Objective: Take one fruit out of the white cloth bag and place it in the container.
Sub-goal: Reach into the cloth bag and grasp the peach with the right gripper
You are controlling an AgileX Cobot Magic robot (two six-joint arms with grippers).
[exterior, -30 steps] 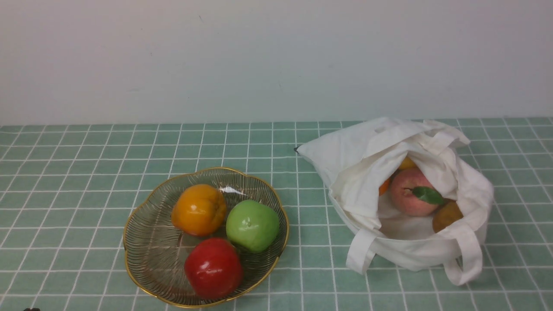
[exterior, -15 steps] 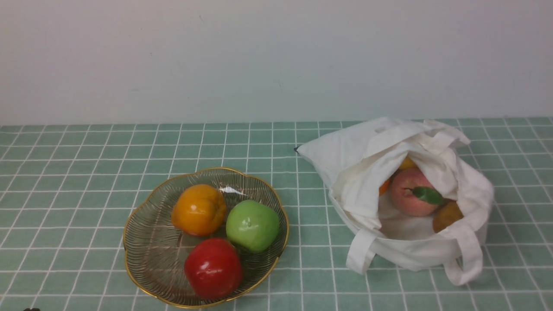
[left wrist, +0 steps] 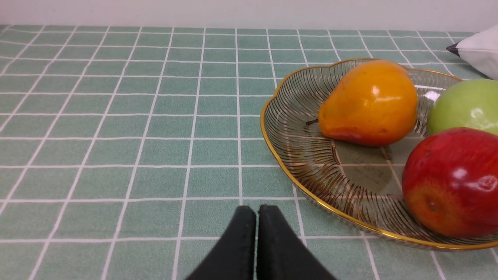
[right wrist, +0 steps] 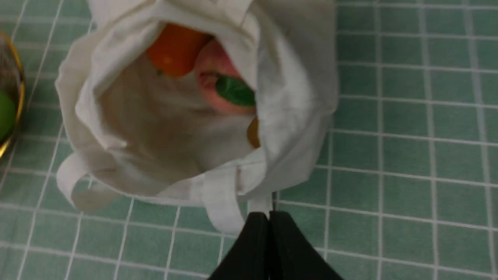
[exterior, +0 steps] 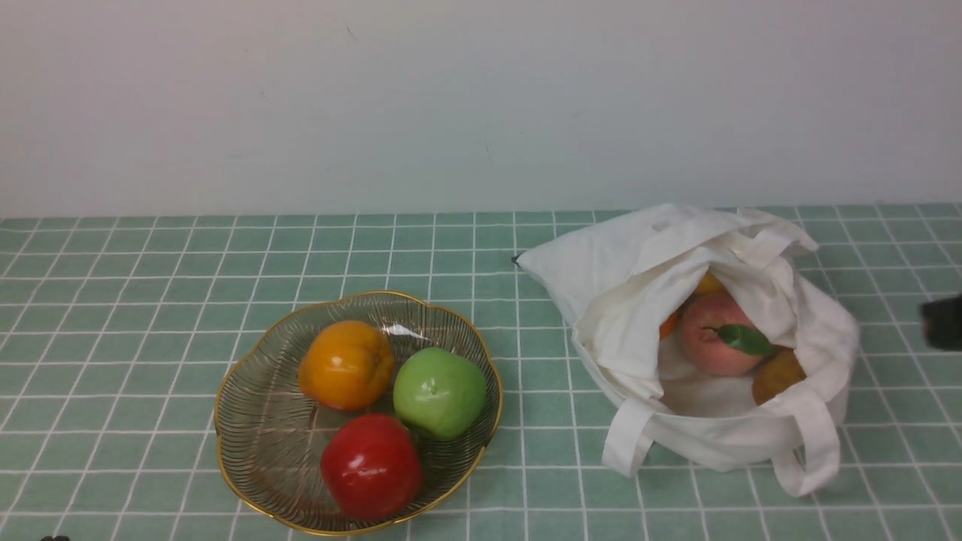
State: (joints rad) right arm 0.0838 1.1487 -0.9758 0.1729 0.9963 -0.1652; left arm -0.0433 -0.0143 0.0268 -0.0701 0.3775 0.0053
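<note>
**Right arm appears at the table's edge, heading for the bag**

A green checked cloth covers the table (exterior: 135, 300), with a plain pale wall behind. The peach (exterior: 710, 342), leaf showing, lies untouched in the gaping mouth of the white cloth bag (exterior: 631, 270). An orange fruit (exterior: 667, 324) presses at its 9 o'clock and a brown fruit (exterior: 778, 376) at its 4 o'clock. The bag sits at 3 o'clock from the container (exterior: 359, 294), well apart from it. That bowl already holds an orange pear (exterior: 346, 364), a green apple (exterior: 440, 391) and a red apple (exterior: 370, 466).

A dark piece of the right arm (exterior: 945, 323) has come in at the front view's 3 o'clock edge, where half a second ago only cloth showed. Its wrist view looks down into the bag, and the right end effector (right wrist: 268, 217), fingers pressed together, is by a strap handle (right wrist: 221, 202). The left end effector (left wrist: 256, 212), fingers also together, sits low near the bowl's rim.

The reach appears to be just starting. The fingers will likely have to part before they close on the peach.
</note>
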